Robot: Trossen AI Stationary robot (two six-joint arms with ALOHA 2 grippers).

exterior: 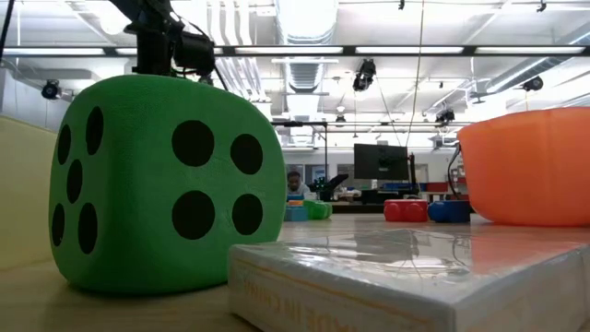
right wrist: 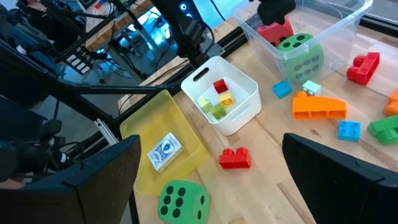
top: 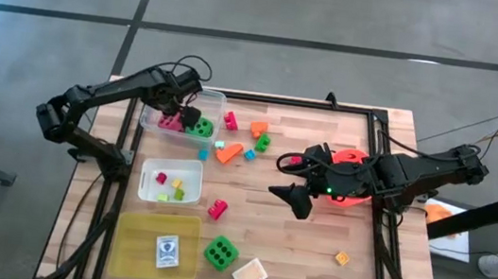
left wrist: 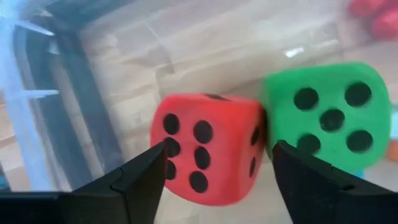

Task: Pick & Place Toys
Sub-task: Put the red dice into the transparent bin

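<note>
The wooden table [top: 315,224] carries everything, and the landmark here is the clear tub [top: 211,97] at its far left corner. Over that tub hangs the left gripper [left wrist: 217,168], its fingers spread wide on either side of a pink die [left wrist: 208,146] that lies on the tub's floor; no finger is seen pressing it, so the die rests there unheld. Touching the pink die inside the same tub sits a green die [left wrist: 326,118]. The right gripper [top: 294,178] waits well to the right of the tub, near the table's middle, fingers wide apart and empty, with the red-orange bucket [top: 351,159] just behind it. Toward the table's near edge from the tub stands a white bin [right wrist: 227,99] holding small red, yellow and green blocks, and nearer still a yellow tray [right wrist: 158,158] with a small card [right wrist: 165,149] in it. Beside that tray, on the side away from the table's left edge, sits another green die [top: 221,251], well apart from the tub. Between tub and right gripper lie loose toys: an orange block [right wrist: 318,106], a red block [right wrist: 235,158], and small blue blocks [right wrist: 348,129].
</note>
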